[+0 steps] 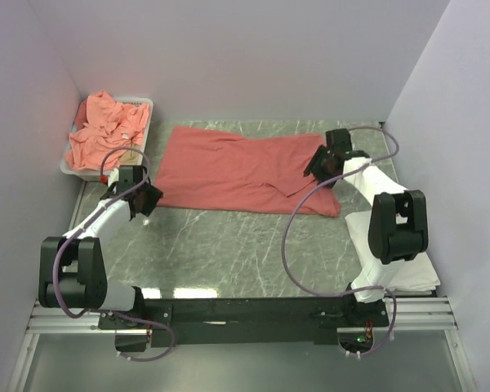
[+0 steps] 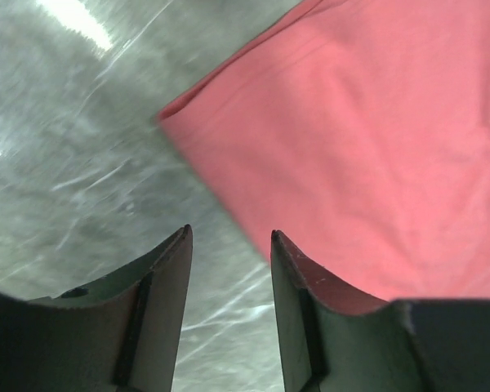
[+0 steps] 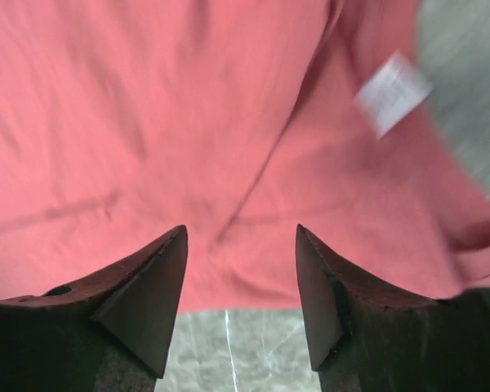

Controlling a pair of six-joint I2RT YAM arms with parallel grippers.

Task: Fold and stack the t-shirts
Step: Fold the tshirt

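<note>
Lying flat along the far edge of the table (image 1: 229, 253), the coral t-shirt (image 1: 245, 167) is awaiting its fold; the left gripper (image 2: 230, 233) and right gripper (image 3: 241, 230) are hovering spread and empty at its ends. Pinching matching corners evenly is looking key.

I work at a glossy grey-green bench with a marble pattern (image 1: 229, 253), veined with thin pale streaks. Three plain, matte, pale lavender-white walls close it in: a back wall (image 1: 245, 57), a left wall (image 1: 16, 122) and a right wall (image 1: 465, 122). No window shows. Light falls from above and leaves a bright white glare patch (image 1: 151, 292) on the near part of the bench; my left wrist view catches another gleam (image 2: 77, 20). A silver aluminium rail (image 1: 57, 317) runs along the near edge, with a dull grey surface (image 1: 253, 371) below it.
</note>
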